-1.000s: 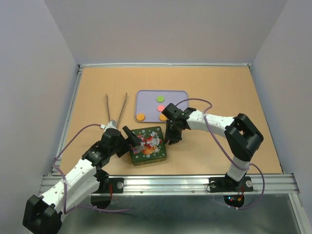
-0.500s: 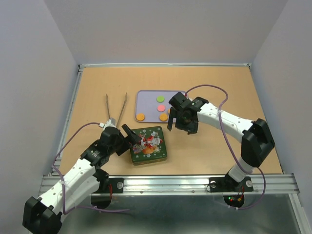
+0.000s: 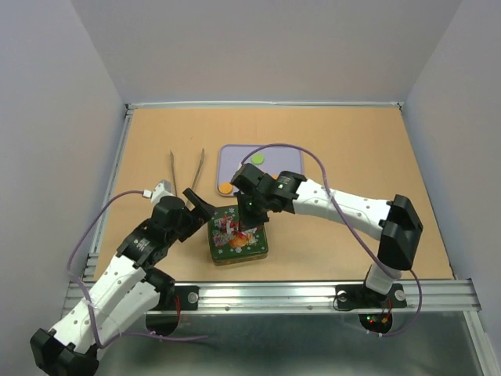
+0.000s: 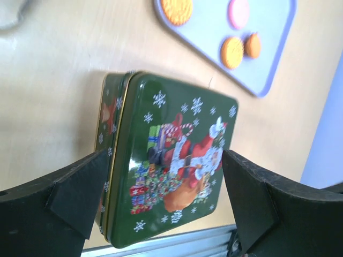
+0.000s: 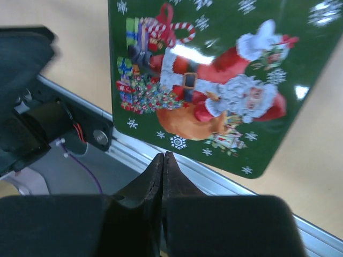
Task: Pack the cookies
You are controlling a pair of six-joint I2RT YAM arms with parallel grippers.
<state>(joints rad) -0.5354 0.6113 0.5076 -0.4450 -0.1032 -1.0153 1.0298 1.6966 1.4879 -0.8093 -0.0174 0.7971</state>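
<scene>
The cookies lie on a lavender tray [image 3: 291, 153]: a green one [image 3: 257, 158] and an orange one [image 3: 225, 188] show in the top view, the others are hidden by my right arm. The left wrist view shows orange [image 4: 177, 9], pink [image 4: 239, 12] and two more orange cookies [image 4: 232, 52]. A green Christmas tin [image 3: 237, 241] with its lid on sits in front of the tray. My left gripper [image 3: 202, 210] is open above the tin's back left corner. My right gripper [image 3: 249, 213] is shut and empty, above the tin lid [image 5: 214, 80].
Metal tongs [image 3: 188, 172] lie on the table left of the tray, just behind my left arm. The aluminium rail [image 3: 274, 294] runs along the near edge, close in front of the tin. Walls enclose the table on three sides.
My right arm swung left from beside the tray's front edge to over the tin, covering some cookies. My left gripper shifted slightly back along the tin's left side.
</scene>
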